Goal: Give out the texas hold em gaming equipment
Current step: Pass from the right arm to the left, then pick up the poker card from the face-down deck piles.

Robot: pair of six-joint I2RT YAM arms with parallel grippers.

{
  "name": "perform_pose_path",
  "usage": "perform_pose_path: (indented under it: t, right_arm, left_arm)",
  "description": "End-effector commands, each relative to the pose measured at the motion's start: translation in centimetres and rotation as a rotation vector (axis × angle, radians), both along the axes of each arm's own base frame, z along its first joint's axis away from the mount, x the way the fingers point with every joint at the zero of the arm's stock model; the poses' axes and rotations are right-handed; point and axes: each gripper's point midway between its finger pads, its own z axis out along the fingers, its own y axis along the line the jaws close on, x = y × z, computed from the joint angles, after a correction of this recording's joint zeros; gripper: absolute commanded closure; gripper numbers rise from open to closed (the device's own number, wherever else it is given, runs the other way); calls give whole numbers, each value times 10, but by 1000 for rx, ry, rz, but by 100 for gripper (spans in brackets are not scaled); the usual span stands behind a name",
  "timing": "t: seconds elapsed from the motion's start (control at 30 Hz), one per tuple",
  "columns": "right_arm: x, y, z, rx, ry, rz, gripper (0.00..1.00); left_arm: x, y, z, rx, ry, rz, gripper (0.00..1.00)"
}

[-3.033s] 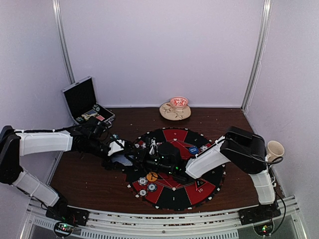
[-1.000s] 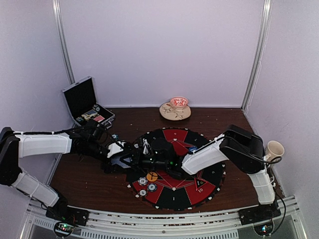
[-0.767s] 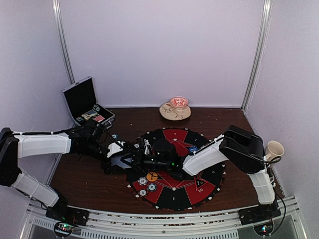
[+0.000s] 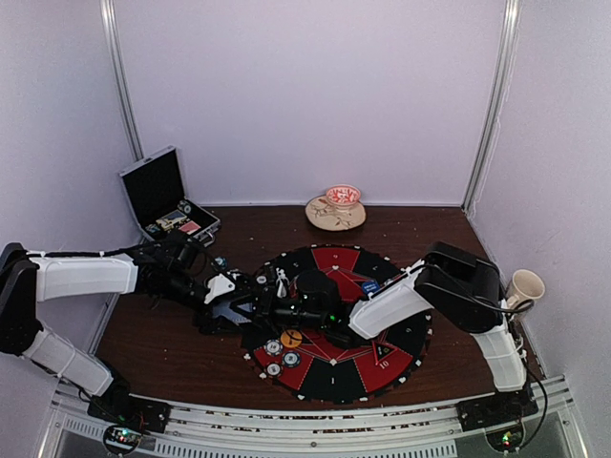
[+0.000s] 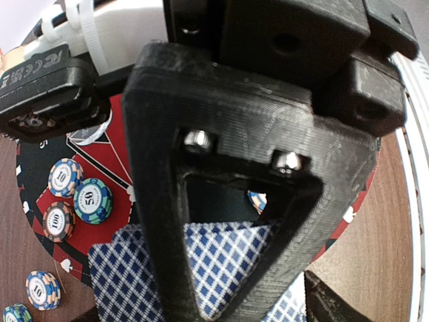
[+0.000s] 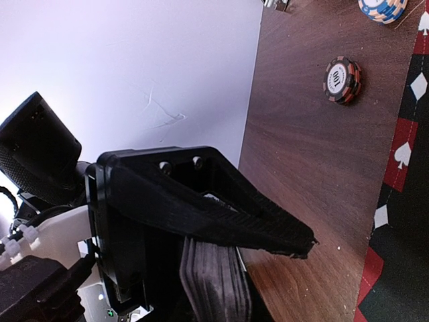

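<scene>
My two grippers meet over the left edge of the round mat (image 4: 382, 367). The right gripper (image 4: 274, 311) is shut on a stack of blue-and-white diamond-backed playing cards (image 5: 224, 258). One of its black fingers (image 6: 201, 194) lies across the stack, whose edges (image 6: 214, 282) show below it. In the left wrist view that finger fills the frame and hides most of the cards. The left gripper (image 4: 243, 303) sits right against the cards; only a dark corner of it shows, so its jaws are hidden. Poker chips marked 10 (image 5: 67, 178), 50 (image 5: 92, 200) and 100 (image 5: 58, 221) lie on the mat.
An open black case (image 4: 162, 196) stands at the back left. A cup on a saucer (image 4: 336, 208) sits at the back middle, a mug (image 4: 525, 286) at the right edge. A red-and-black chip (image 6: 342, 79) lies on bare wood, more chips (image 4: 277, 355) on the mat's near left.
Since three seconds ago my right gripper has shifted only slightly, staying at the cards at the left gripper. Over the last second both arms have barely shifted.
</scene>
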Motion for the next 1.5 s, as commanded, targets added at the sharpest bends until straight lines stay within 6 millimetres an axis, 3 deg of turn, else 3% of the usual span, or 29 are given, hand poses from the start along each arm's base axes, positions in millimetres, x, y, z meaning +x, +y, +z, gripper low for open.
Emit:
perform_pose_path:
  t: [0.0,0.33,0.53,0.67,0.73,1.13,1.47]
  right_arm:
    - [5,-1,-3,-5,-16,-17,98]
    - [6,-1,-2,-2,-17,-20,95]
    - [4,0,2,13,-17,-8,90]
    - [3,1,3,2,-22,0,71]
    - [4,0,0,-25,-28,-4,67]
    - [5,3,-10,-100,-43,2,66]
    - [13,-25,-11,-170,-68,-49,70]
  left_arm:
    - [5,-6,12,-35,-12,-18,25]
    - [9,-5,7,-14,-7,-2,48]
    - [10,-3,6,-6,-13,8,46]
    - [10,-1,6,1,-24,15,47]
    - [9,-1,6,1,-25,14,47]
    - [2,0,2,4,-3,-15,48]
    - [1,1,0,9,-2,-14,48]
